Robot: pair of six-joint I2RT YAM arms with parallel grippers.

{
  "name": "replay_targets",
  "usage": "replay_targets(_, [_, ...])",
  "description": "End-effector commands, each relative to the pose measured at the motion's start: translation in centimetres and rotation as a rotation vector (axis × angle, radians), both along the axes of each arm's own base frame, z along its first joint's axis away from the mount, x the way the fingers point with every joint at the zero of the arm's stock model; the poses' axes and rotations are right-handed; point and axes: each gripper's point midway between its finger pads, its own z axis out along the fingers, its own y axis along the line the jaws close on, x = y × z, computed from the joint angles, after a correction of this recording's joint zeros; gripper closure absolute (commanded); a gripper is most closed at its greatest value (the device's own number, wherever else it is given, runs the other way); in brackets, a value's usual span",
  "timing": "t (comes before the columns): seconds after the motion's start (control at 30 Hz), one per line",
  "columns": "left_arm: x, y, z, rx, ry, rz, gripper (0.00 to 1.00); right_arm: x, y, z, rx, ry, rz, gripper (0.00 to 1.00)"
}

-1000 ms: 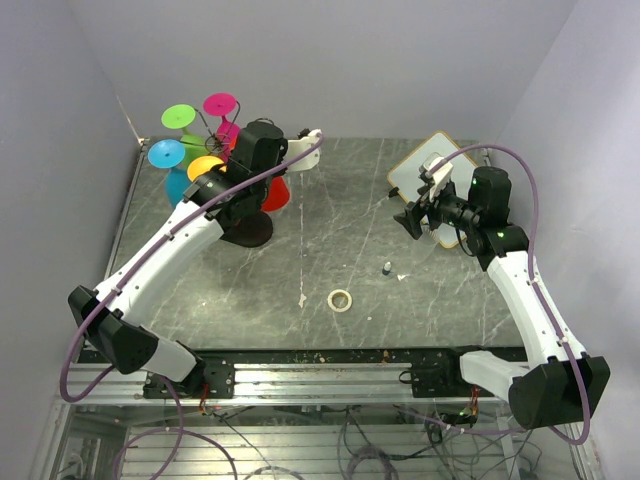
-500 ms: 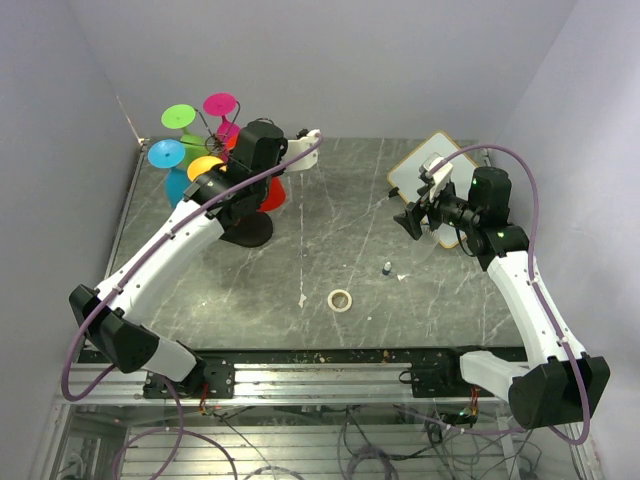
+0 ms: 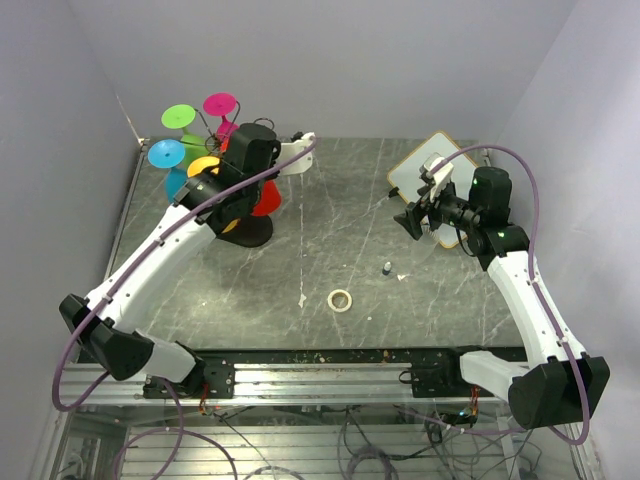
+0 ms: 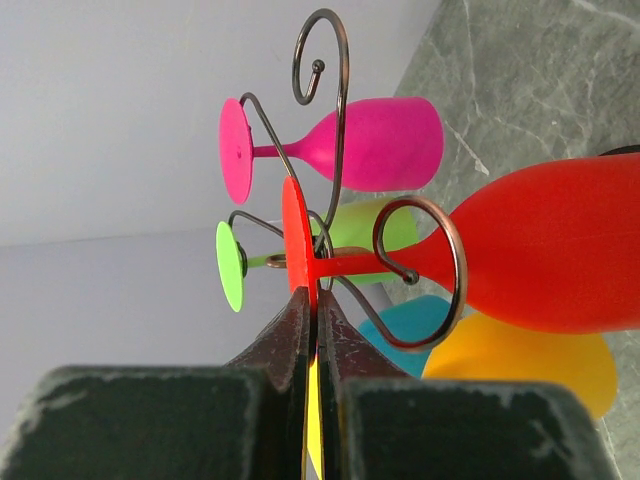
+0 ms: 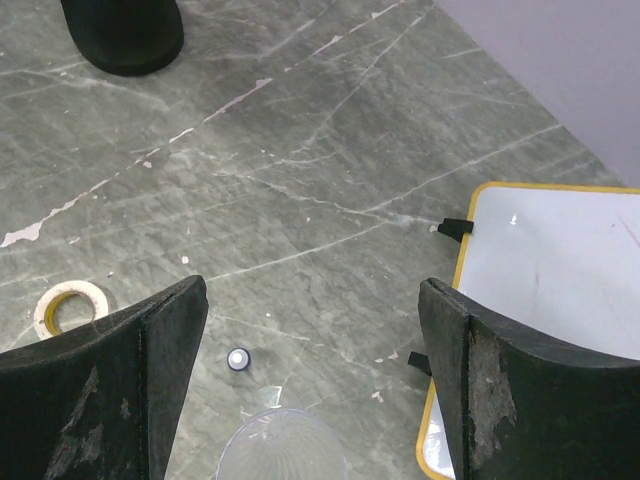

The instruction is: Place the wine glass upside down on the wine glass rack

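Your left gripper (image 4: 312,300) is clamping the red wine glass's (image 4: 540,255) foot, edging it deeper into the wine glass rack (image 4: 345,100); its stem is settling inside a curl (image 4: 463,262).

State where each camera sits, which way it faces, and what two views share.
Top external: above and behind the bases, looking down on the table; left arm and right arm show.
Left wrist: faces the wine glass rack; left gripper shows, shut on the red wine glass's foot.
Right wrist: looks down at the table past the open right gripper.
Shared: the tape roll, in right wrist and top views.
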Motion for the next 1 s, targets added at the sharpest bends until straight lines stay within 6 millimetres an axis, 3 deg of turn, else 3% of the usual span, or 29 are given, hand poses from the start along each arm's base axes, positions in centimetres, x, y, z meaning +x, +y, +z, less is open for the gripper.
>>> replay_targets(0.0, [-1.2, 0.7, 1.8, -0.027, -0.018, -0.023, 0.93, -0.1, -0.2, -0.1, 0.004, 0.001, -0.004, 0.14])
replay_targets(0.6, [-3.2, -1.2, 1.9, -0.048, -0.014, -0.236, 0.93, 0.1, -0.5, -0.2, 0.008, 0.006, -0.013, 0.14])
replay_targets(0.97, [-2.6, -3.5, 1.0, -0.088, 0.007, -0.309, 0.93, 0.1, -0.8, -0.2, 0.011, 0.006, -0.018, 0.14])
